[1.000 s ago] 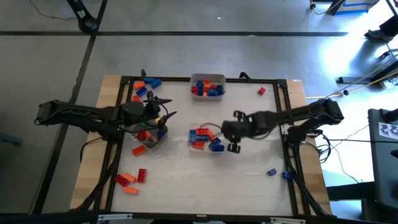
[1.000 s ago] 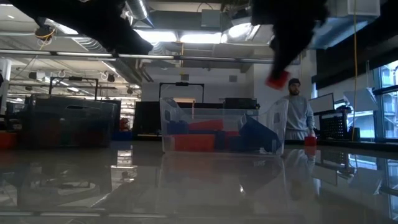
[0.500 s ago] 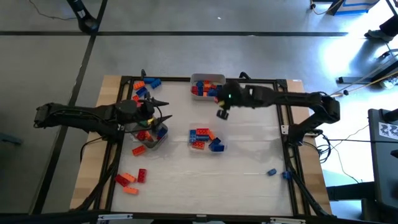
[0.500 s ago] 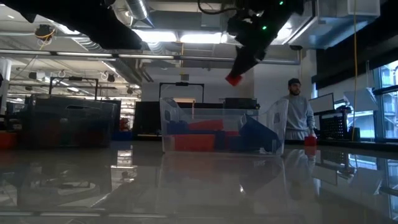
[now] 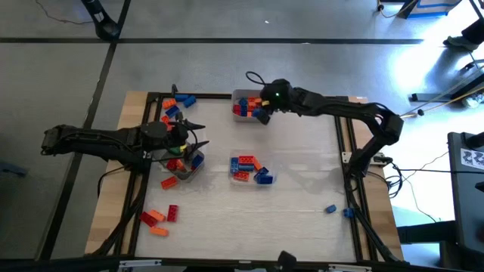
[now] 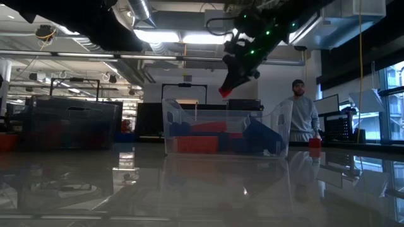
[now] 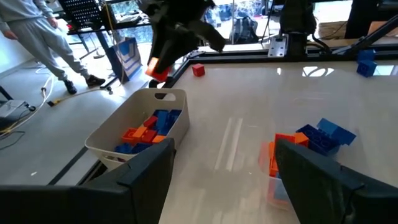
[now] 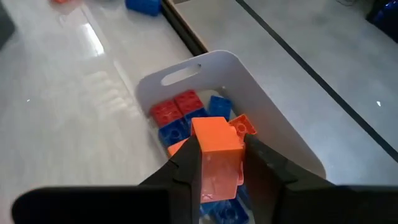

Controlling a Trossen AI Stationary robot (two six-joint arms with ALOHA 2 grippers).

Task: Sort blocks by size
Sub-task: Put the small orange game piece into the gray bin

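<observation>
Over the white tray [image 5: 243, 98] at the table's far edge, my right gripper [image 5: 262, 106] is shut on an orange block [image 8: 216, 138]. The tray [image 8: 261, 118] holds red, blue and orange blocks. My left gripper [image 5: 200, 133] hangs open with nothing between its fingers, above a clear tray [image 5: 184, 168] of blocks at the left. A second clear tray [image 5: 249, 168] with red and blue blocks stands mid-table. In the left wrist view my right gripper [image 7: 163, 59] carries the block [image 7: 155, 67] above the white tray [image 7: 140, 132]. My right gripper pinches the orange block by two opposite sides [image 8: 200, 144] between its two fingers [image 8: 186, 167]. The fingers slant down, coming from the table's right side. The block is lifted clear, above the white tray's open top, with its upper part sticking out past the fingertips.
Loose blocks lie at the far left [image 5: 175, 104] and near left [image 5: 159, 217]. A single red block [image 5: 318, 111] sits at the far right, and blue ones [image 5: 330, 209] lie near the right edge. A black frame [image 5: 344, 143] borders the table. A person [image 6: 303, 116] stands beyond it.
My right gripper has swung from beside the middle clear tray toward the table's far edge and leftward to above the white tray, tipping more downward, with the orange block still between its fingers and clear of the table.
</observation>
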